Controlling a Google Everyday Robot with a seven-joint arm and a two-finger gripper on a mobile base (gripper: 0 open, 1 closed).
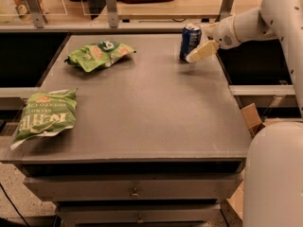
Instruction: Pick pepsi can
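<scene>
The pepsi can (190, 39), dark blue with a silver top rim, stands upright near the far right edge of the grey table (142, 108). My gripper (197, 49) reaches in from the right on the white arm (265, 18) and is open at the can. Its near cream finger (202, 52) lies across the can's lower right side. The far finger shows just right of the can's top. The can rests on the table.
A green chip bag (98, 55) lies at the far left of the table. A second green chip bag (43, 115) lies at the left front edge. Dark bins flank the table. A cardboard box (251, 119) stands at the right. The robot's white body (274, 174) is at the lower right.
</scene>
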